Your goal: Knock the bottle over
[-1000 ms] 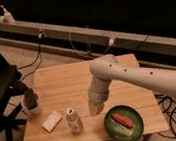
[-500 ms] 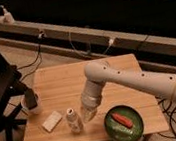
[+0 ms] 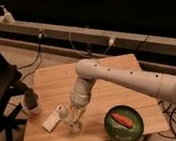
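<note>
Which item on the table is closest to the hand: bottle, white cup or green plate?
The bottle. The hand is raised at the table's front edge, right beside it. The white cup sits further left; the green plate sits off to the right.

Tool (image 3: 76, 123) at bottle (image 3: 64, 114); packet (image 3: 51, 121) crowds its left.

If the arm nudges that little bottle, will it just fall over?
Probably. The bottle looks narrow and already leans on the table, so it should tip easily. It seems small and light. The gripper is right beside it. Once down, its round body may roll.
</note>
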`<state>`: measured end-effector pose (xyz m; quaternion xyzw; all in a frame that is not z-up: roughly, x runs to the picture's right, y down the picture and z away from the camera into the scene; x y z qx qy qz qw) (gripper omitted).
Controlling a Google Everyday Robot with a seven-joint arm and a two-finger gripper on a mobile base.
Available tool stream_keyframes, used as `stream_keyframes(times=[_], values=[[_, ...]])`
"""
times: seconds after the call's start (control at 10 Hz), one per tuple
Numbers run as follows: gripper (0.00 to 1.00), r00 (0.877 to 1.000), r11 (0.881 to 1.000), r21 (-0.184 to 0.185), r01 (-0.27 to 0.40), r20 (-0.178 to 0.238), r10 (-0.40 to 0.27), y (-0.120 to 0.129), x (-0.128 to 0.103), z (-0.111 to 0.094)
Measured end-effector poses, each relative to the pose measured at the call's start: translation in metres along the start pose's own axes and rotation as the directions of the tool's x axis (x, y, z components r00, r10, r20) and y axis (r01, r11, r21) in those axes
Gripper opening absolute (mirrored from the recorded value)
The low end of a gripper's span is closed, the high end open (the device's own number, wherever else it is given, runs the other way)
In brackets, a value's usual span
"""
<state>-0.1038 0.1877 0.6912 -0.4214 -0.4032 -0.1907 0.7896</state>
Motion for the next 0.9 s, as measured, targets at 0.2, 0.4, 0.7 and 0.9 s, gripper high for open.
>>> stream_keyframes(times=[0.2, 0.4, 0.7, 0.9], values=[[0.00, 0.999, 0.997, 0.060, 0.038, -0.009, -0.038, -0.019, -0.008, -0.003], [0.14, 0.999, 0.997, 0.069, 0.037, -0.009, -0.036, -0.029, -0.009, -0.001], [0.27, 0.999, 0.998, 0.050, 0.037, 0.007, -0.038, -0.012, -0.012, 0.006], [0.27, 0.999, 0.997, 0.063, 0.046, 0.008, -0.046, -0.021, -0.018, 0.004]])
